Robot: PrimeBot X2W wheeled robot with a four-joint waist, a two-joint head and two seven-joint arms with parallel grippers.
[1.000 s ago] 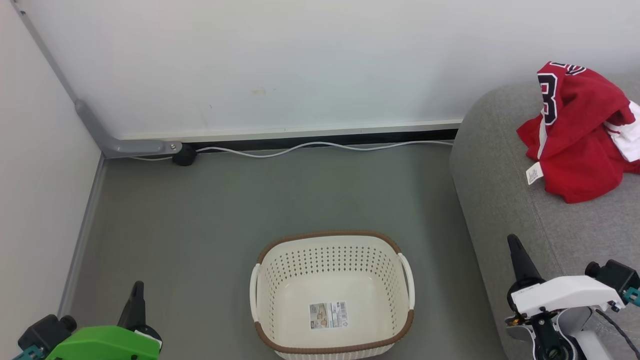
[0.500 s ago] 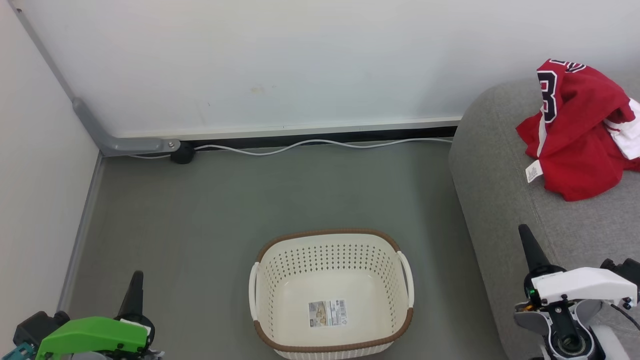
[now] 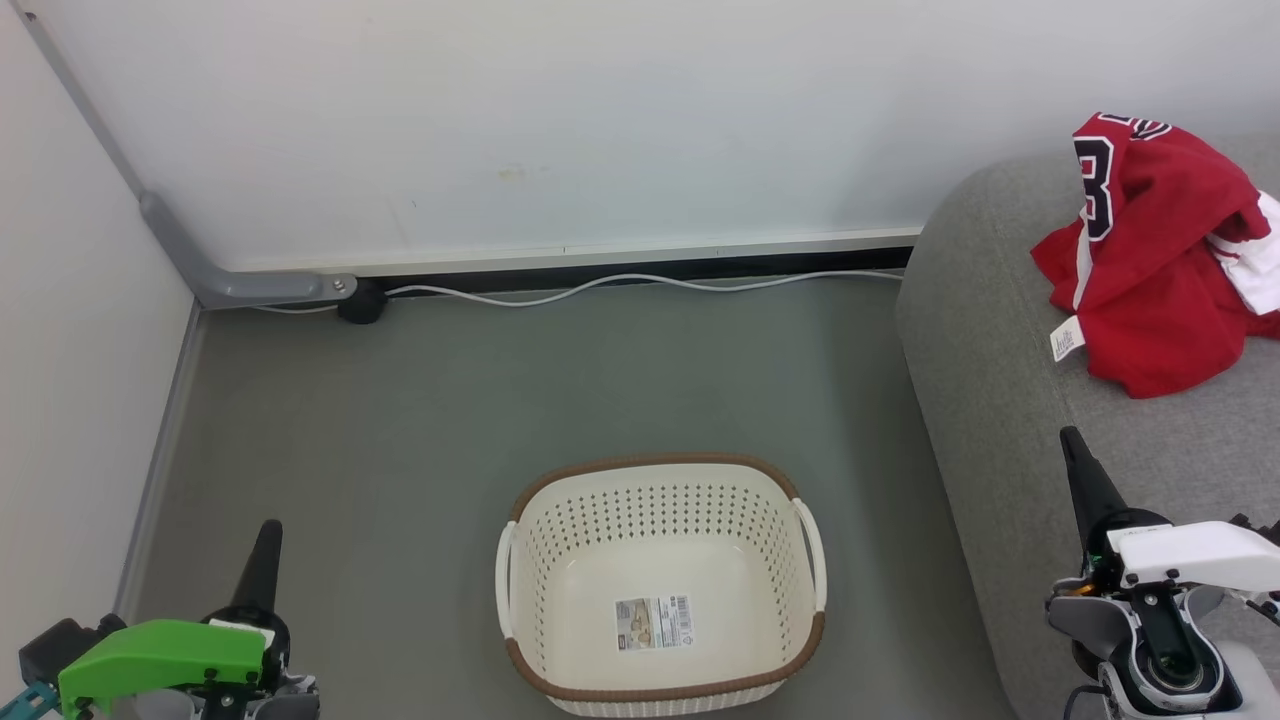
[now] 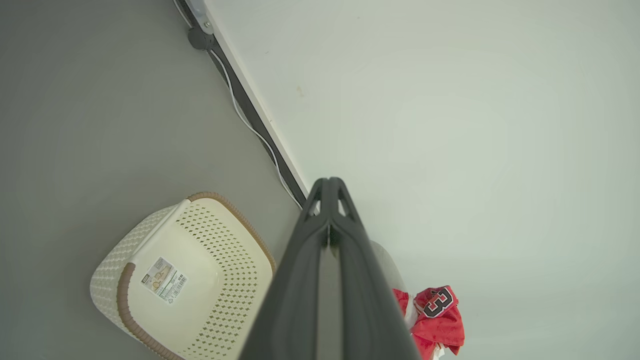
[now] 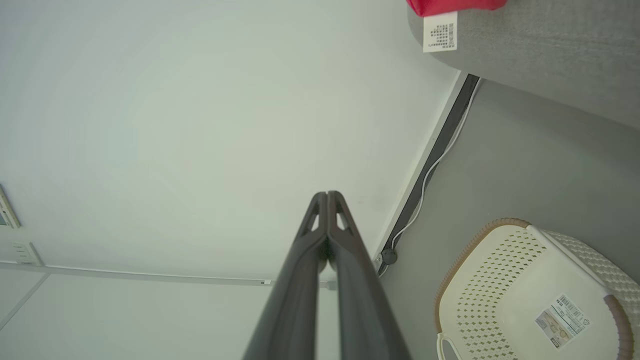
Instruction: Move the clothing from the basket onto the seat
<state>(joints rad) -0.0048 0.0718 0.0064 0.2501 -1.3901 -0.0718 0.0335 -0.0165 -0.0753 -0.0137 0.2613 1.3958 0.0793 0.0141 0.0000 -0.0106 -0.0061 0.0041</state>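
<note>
Clothing [image 3: 1165, 270] lies bunched on the seat [image 3: 1000, 350] at the upper right of the head view — well above the right gripper [image 3: 1075, 450], whose fingers are pressed together, clear of the fabric. Left gripper [image 3: 268, 540], lower left, is closed too. Right wrist view catches the printed tag [image 5: 440, 31] at the seat's rounded edge. Open floor [image 3: 450, 400] surrounds the basket [image 3: 655, 462] at bottom centre — a cable [image 3: 640, 283] hugs the wall [image 3: 600, 120].

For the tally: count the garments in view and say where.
2, it seems: a numbered red jersey and a white-striped red piece, heaped together on the sofa. More may hide underneath.
</note>
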